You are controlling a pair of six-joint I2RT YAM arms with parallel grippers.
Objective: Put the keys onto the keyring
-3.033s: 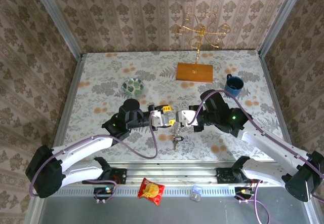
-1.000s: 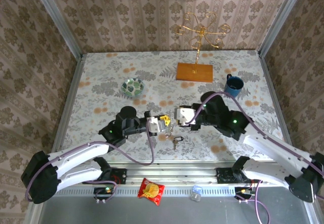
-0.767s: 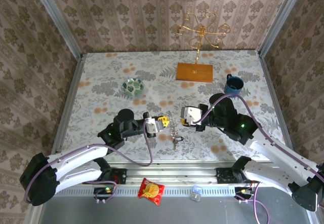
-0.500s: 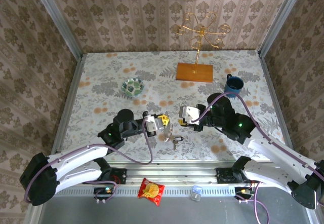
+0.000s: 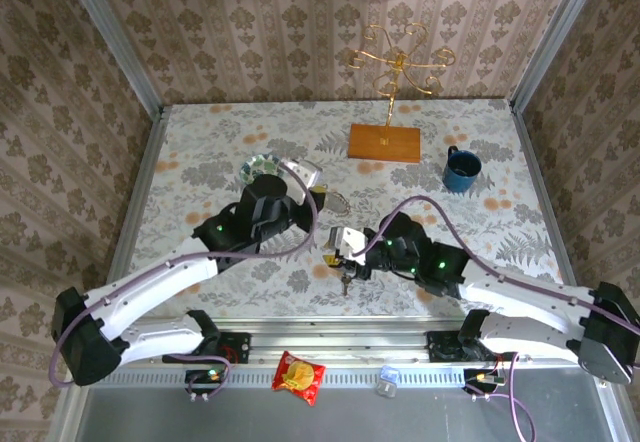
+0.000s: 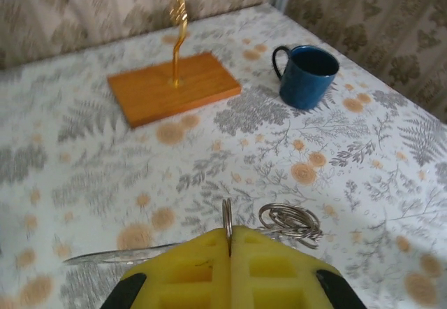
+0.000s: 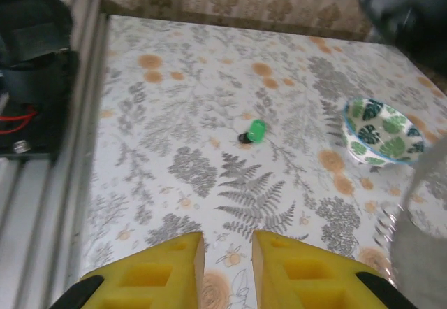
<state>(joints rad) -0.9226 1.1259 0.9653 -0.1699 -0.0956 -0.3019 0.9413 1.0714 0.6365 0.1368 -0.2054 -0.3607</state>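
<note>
Thin silver wire keyring (image 6: 227, 211): light, springy, slippery; pinched edge-on in my left gripper (image 6: 229, 233), lower centre. Small grey metal keys (image 5: 345, 281): lying loose, lower centre overhead; take by heads. My right gripper (image 7: 228, 240): fingers apart, empty.

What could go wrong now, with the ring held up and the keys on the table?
The left pincer pinches the keyring by its thin edge, so it may twist or slip out. The grey keys are small and lie flat on the table; a grasp there may miss.
</note>
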